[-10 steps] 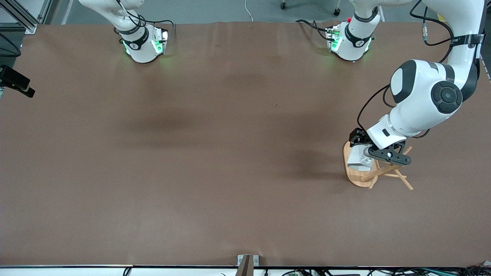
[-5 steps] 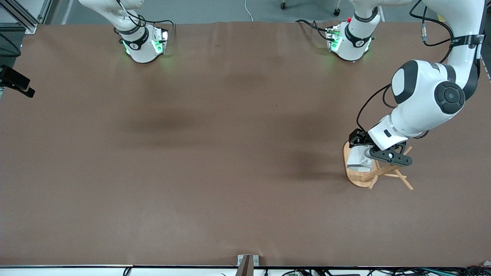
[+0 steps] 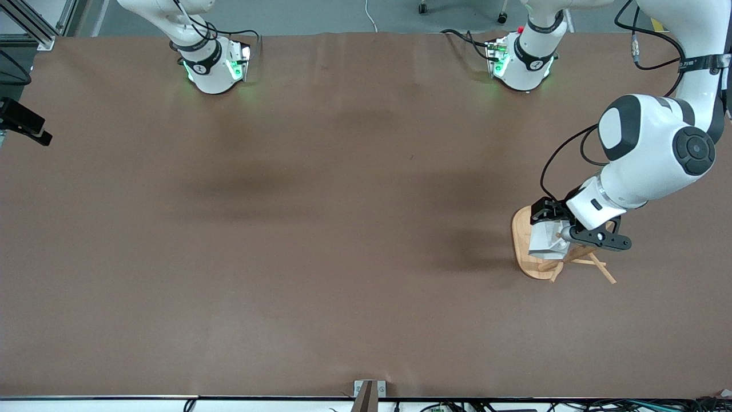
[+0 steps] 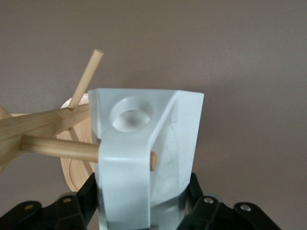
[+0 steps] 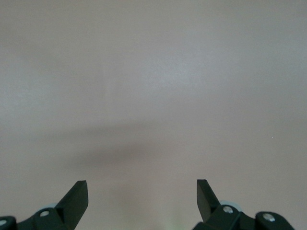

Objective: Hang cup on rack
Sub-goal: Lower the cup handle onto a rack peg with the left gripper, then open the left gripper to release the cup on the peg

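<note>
Rack [image 3: 534, 260] pegs crowd the cup [image 3: 544, 240], broad open table [image 3: 320, 229] toward the right arm's end

A wide table [image 3: 320, 240] fills the front view, covered edge to edge with matte brown sheeting that shows faint creases and soft dark shadows. Past its top edge lies grey floor [image 3: 320, 14] — a white cable [image 3: 370, 17] trails across it, and small castor wheels [image 3: 423, 8] stand there. A black open gripper hangs over one table end — aluminium framing [image 3: 34, 26] rises beside it
</note>
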You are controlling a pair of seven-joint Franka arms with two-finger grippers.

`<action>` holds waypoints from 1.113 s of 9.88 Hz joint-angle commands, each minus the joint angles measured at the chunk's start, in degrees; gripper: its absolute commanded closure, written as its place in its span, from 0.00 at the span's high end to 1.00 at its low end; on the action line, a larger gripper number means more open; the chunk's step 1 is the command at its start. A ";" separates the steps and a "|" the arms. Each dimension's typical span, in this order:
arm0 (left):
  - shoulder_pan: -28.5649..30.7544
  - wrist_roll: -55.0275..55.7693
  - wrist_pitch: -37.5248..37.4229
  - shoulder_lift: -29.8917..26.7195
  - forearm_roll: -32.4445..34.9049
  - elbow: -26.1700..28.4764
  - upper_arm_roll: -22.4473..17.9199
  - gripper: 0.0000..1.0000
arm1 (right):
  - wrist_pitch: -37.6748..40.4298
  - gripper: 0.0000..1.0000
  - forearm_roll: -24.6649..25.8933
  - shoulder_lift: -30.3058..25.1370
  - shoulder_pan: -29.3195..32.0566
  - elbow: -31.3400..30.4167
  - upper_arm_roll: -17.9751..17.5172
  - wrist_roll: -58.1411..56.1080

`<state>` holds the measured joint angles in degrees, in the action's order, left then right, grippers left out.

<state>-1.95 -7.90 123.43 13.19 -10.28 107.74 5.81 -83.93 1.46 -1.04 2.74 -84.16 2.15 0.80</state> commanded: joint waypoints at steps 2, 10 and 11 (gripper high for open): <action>0.72 -1.33 1.20 2.80 -1.06 -1.21 -0.10 0.12 | 0.17 1.00 0.65 0.34 -0.10 0.84 -0.04 -0.01; 2.30 -0.36 -8.00 -0.79 -0.62 -5.68 0.25 1.00 | 0.00 1.00 0.65 0.42 -0.02 0.84 -0.04 -0.10; 2.74 -0.36 -11.34 -1.85 -0.27 -7.09 0.25 1.00 | 0.08 1.00 0.65 0.42 -0.02 0.84 -0.04 -0.10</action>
<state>-0.01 -7.89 115.68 12.16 -10.41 101.09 5.82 -84.03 1.46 -0.99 2.74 -84.16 2.15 0.80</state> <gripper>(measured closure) 0.000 0.000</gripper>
